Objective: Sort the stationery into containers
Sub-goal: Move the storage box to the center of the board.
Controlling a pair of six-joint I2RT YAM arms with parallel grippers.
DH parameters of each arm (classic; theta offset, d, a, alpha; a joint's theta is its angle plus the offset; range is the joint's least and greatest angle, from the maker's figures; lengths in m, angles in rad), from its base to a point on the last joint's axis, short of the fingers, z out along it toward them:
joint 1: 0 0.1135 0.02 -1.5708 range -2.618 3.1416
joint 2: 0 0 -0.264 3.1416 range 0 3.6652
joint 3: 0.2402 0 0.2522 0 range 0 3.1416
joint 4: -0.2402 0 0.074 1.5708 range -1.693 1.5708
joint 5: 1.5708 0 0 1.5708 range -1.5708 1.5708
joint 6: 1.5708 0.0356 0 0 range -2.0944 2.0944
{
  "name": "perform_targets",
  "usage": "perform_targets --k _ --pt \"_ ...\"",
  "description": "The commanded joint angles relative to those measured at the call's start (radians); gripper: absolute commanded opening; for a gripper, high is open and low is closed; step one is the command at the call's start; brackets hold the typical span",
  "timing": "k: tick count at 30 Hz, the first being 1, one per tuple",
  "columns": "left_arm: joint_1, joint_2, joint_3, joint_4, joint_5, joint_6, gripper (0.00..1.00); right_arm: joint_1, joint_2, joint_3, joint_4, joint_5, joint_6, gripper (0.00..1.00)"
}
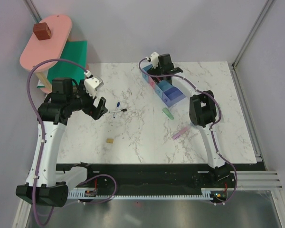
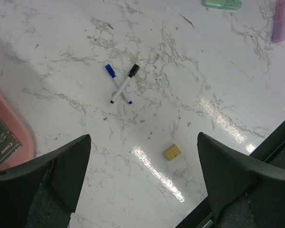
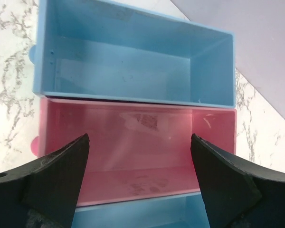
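Two thin white markers (image 1: 118, 110) lie crossed on the marble table; in the left wrist view (image 2: 121, 84) one has a blue cap and one a black cap. A tan block (image 1: 110, 140) (image 2: 172, 152) lies nearer the front. A mint-green piece (image 1: 167, 113) (image 2: 222, 4) and a pink-lilac bar (image 1: 181, 133) (image 2: 279, 21) lie right of centre. My left gripper (image 1: 96, 108) (image 2: 143, 140) is open and empty, above the table left of the markers. My right gripper (image 1: 157, 72) (image 3: 138, 137) is open and empty over the pink bin (image 3: 133, 137). The blue bin (image 3: 133, 57) and the pink bin are empty. No purple-blue bundle shows.
The four joined bins (image 1: 162, 85) run diagonally at the back centre, light blue (image 3: 142, 216) after pink. A pink-and-green tiered shelf (image 1: 57, 47) stands at the back left with a brown cube (image 1: 42, 30) on top; its pink edge (image 2: 12, 137) is close to my left gripper.
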Motion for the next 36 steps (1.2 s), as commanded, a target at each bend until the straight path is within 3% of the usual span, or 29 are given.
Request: perform_targets --k 1,17,20,25,28,30,31,36 --pt "-0.007 0.012 0.012 0.024 -0.009 0.009 1.0 0.051 -0.056 -0.104 0.028 -0.049 -0.092 0.95" --pt "-0.011 -0.02 0.003 0.019 -0.012 0.006 1.0 0.171 -0.197 -0.315 -0.036 -0.233 -0.323 0.93" --pt "-0.011 -0.032 -0.008 0.019 -0.012 0.006 1.0 0.182 -0.223 -0.332 -0.03 -0.219 -0.354 0.92" --pt "-0.013 -0.051 -0.025 0.021 0.002 -0.005 1.0 0.188 -0.281 -0.344 0.097 -0.046 -0.362 0.93" --pt "-0.013 -0.056 -0.029 0.022 0.006 -0.01 1.0 0.174 -0.343 -0.296 0.093 -0.062 -0.293 0.94" --pt "-0.013 -0.063 -0.029 0.022 0.012 -0.013 1.0 0.168 -0.406 -0.284 0.009 -0.095 -0.256 0.95" --pt "-0.013 -0.065 -0.028 0.021 0.012 -0.011 1.0 0.165 -0.424 -0.281 -0.042 -0.189 -0.254 0.96" --pt "-0.013 -0.082 -0.022 0.018 0.008 0.006 1.0 0.154 -0.521 -0.331 -0.407 -0.355 -0.311 0.96"
